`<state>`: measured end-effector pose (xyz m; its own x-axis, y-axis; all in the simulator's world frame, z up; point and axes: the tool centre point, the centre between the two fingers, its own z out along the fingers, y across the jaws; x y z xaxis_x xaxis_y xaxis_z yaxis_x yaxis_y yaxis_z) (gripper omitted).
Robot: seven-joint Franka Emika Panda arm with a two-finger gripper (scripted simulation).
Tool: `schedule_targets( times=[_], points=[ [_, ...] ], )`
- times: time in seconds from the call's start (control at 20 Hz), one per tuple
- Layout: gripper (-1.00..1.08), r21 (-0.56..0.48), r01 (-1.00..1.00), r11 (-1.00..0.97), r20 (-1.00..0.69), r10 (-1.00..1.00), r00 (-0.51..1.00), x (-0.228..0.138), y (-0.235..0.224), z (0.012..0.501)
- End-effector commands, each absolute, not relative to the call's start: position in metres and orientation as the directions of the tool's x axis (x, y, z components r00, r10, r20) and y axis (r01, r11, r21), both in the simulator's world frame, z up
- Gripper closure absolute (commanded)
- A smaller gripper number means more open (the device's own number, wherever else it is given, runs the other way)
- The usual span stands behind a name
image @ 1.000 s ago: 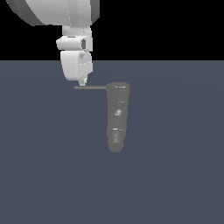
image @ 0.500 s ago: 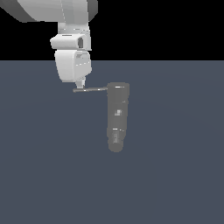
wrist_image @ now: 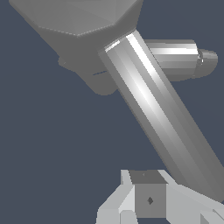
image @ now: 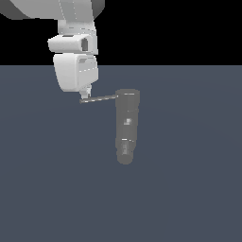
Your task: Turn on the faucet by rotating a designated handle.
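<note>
The faucet [image: 126, 127] is a dull grey stubby cylinder lying on the dark floor, its rounded end toward the bottom of the exterior view. The handle [image: 98, 99] is a thin grey rod sticking out from the cylinder's top toward the exterior view's left, its free end slightly lower. My gripper [image: 85, 95] hangs from the white arm, its tip touching the rod near its free end. The fingers look pressed together with nothing between them. In the wrist view the handle [wrist_image: 157, 109] runs diagonally from the faucet body [wrist_image: 83, 26] past my fingers [wrist_image: 149, 199].
The dark grey-blue floor [image: 189, 189] spreads all around the faucet. The large white arm [image: 75, 52] fills the upper part of the exterior view's left.
My gripper has come down a little onto the handle's free end. The handle has tilted from level, its free end now slightly lower.
</note>
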<state>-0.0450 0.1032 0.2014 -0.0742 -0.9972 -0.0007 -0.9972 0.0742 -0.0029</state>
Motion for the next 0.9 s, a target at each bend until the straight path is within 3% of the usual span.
schedule_targets(
  times=[0.0, 0.85],
  points=[
    [1.08, 0.0, -0.998, 0.067, 0.0, -0.998, -0.067, -0.055, 0.107, 0.202],
    [1.08, -0.002, -0.997, 0.071, -0.001, -0.997, -0.071, -0.088, 0.078, 0.202]
  ],
)
